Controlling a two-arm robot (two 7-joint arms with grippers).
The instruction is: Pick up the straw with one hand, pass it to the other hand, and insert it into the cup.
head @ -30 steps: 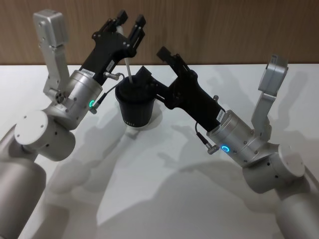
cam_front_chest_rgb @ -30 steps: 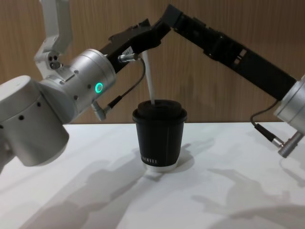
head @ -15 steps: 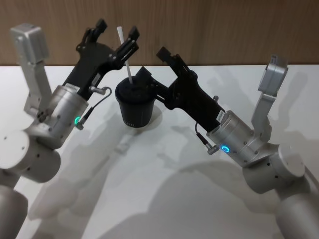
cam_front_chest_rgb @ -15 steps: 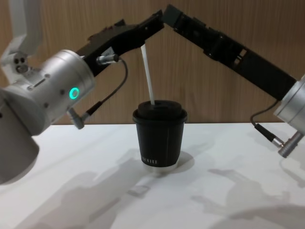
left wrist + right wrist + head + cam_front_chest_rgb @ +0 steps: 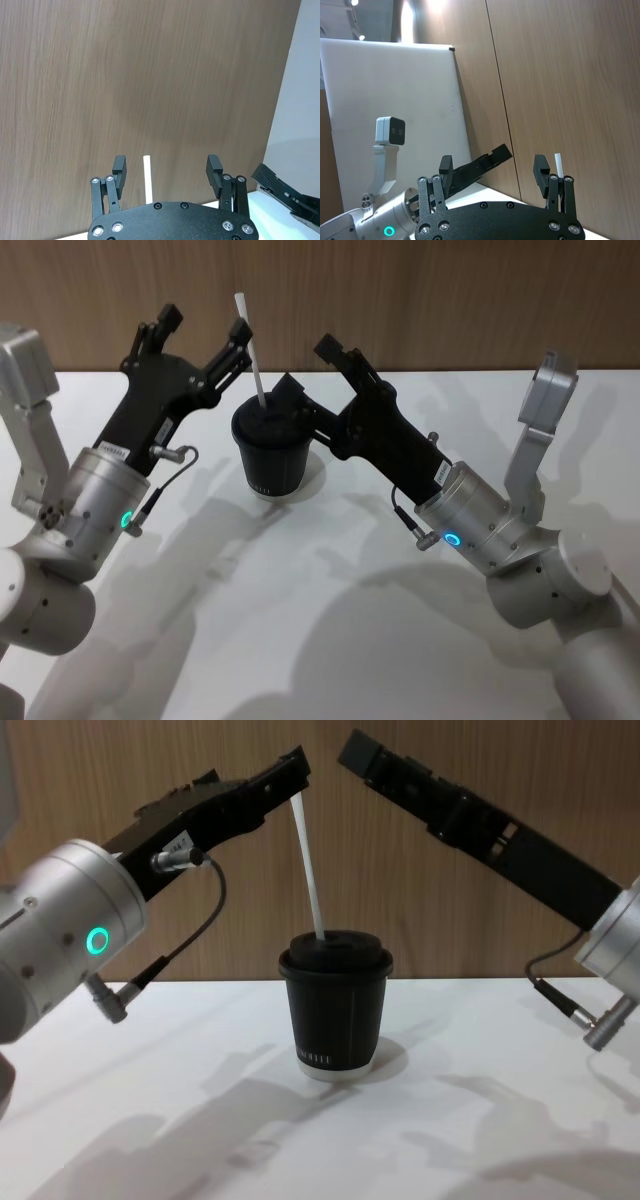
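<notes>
Two end effectors are hanging over the white table (image 5: 330, 590), both with fingers spread wide and gripping nothing. The straw (image 5: 308, 870) is sitting in the lid of the black cup (image 5: 335, 1005), leaning slightly toward the left end effector (image 5: 200, 325), which is just beside its top end. The right end effector (image 5: 308, 365) is hovering above the cup's right side.

- My left claw (image 5: 197, 328) and my right claw (image 5: 307, 366) are matt black, hard-looking plastic or metal, with small bright metal screws.
- My arms behind them are smooth, satin silver metal.
- The straw (image 5: 309, 870) is smooth white plastic, slightly translucent.
- The cup (image 5: 335, 1003) looks like matt black paper; its domed lid (image 5: 335, 952) is matt black.
- The desk (image 5: 330, 640) is smooth, white, faintly glossy.
- The far wall (image 5: 450, 300) is brown wood grain, matt.
</notes>
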